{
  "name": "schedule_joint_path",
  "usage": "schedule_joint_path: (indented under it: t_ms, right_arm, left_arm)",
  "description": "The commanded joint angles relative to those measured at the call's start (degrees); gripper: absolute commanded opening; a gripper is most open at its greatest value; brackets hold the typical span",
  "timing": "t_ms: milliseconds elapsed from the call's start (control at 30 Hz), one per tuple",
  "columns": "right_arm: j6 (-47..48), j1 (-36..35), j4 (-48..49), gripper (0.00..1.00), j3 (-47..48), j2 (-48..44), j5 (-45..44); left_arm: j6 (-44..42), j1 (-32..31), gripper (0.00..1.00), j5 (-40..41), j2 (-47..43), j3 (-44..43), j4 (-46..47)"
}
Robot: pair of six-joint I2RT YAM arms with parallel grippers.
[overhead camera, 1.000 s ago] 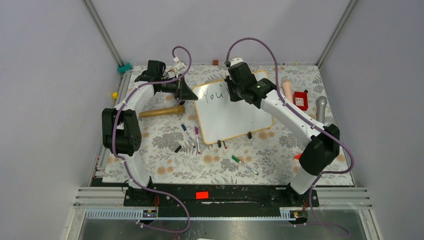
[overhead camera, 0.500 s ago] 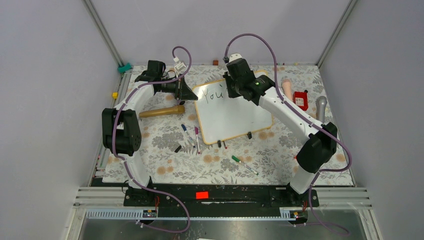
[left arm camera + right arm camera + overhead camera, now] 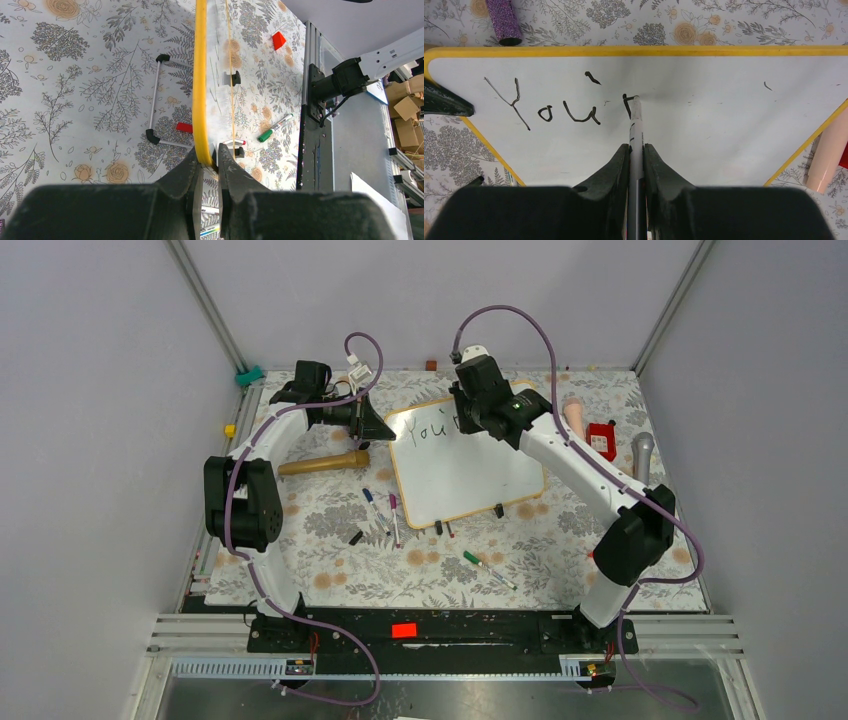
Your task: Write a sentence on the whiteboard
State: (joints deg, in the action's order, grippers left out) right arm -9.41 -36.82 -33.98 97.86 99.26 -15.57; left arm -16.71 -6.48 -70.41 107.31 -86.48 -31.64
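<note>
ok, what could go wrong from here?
1. Left jaws pinch only the frame of the board near one corner; marker pressure could pivot it and skew the text.
2. The marker sits between the right jaws with its tip on the board; if it slips in the grip, the stroke may break.

Bright, even, diffuse light with soft faint shadows on the whiteboard (image 3: 724,125); wrist views' near foreground blurred.

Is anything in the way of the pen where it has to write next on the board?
No, nothing visible. The right pincer holds the pen tip on the board just after "You'"; nothing lies on the white beyond.
</note>
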Motion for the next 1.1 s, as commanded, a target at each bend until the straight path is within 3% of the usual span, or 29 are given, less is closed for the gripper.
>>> schedule_joint_path:
  t_ms: [0, 467, 1067]
  right_arm:
    - [-0.2, 1.4, 1.9, 0.00, 1.2, -0.6, -2.5]
    - [0.1, 2.2, 4.6, 0.00, -5.0, -7.7, 1.6]
    - [-0.3, 2.9, 4.5, 0.00, -4.6, -4.9, 2.2]
  left_arm:
    - [-8.2, -2.7, 0.00, 4.8, 1.1, 3.0, -4.6]
    - [-8.1, -2.7, 0.00, 4.5, 1.2, 2.8, -4.7]
    - [-8.0, -2.6, 0.00, 4.6, 1.0, 2.9, -4.7]
